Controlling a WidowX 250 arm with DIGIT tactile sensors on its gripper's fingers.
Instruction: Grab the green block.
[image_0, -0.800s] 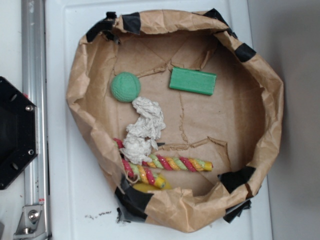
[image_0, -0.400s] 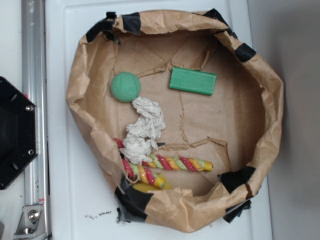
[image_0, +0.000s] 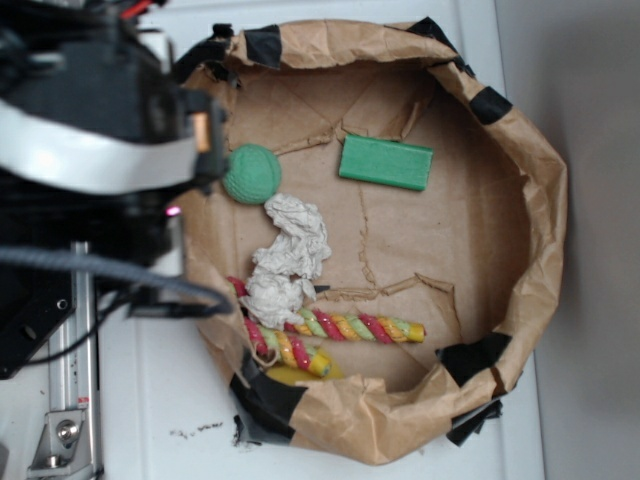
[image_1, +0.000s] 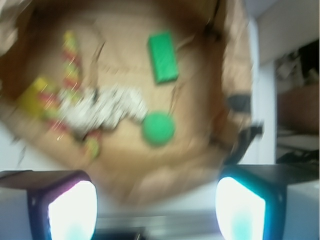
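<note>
Though walled, green block (image_0: 386, 162) w/ open margins

The robot arm (image_0: 95, 130) has swung into view over the paper bowl's (image_0: 160, 180) left rim.

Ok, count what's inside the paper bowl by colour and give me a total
Green: 2, the block and the ball
White: 1, the paper wad
Multicolour: 1, the rope
Yellow: 1, a piece under the rope
Total: 5

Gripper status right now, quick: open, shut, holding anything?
Gripper: open, the two fingers spread wide apart with nothing between them; it is high above the paper-lined bin, and the green block lies untouched.
</note>
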